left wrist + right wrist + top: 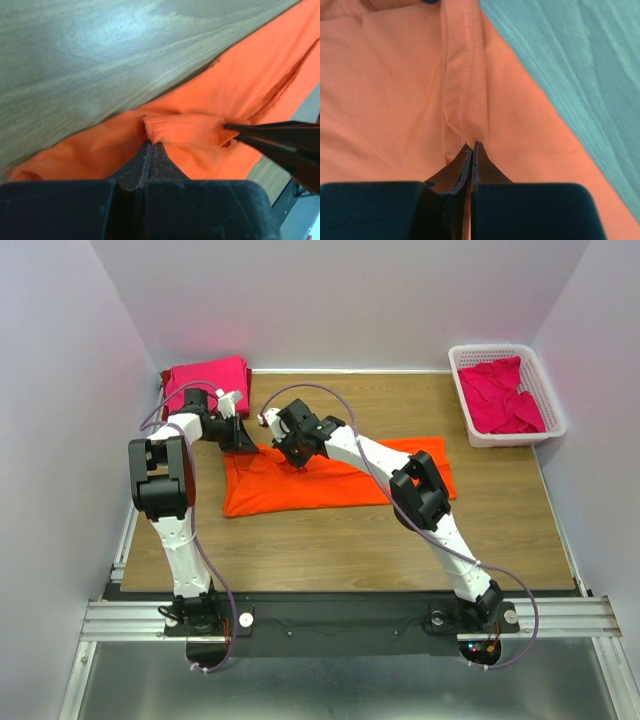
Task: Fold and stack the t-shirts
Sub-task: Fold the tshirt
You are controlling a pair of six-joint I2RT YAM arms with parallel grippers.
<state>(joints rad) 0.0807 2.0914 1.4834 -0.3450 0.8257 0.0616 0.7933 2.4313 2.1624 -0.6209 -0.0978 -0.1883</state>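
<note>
Orange t-shirt (280, 490) | left hand (151, 145) pinching hem fold | right hand (471, 146) pinching hem fold

Basket (515, 436): white plastic lattice, 2 o'clock corner of the table.
Table (330, 550): brown wood-grain top.
Walls (340, 300): pale lilac, at 9, 12 and 3 o'clock.
Rail (125, 618): grey metal, along 6 o'clock.

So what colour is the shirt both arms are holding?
Bright orange t-shirt, clearest from the top camera.
</note>
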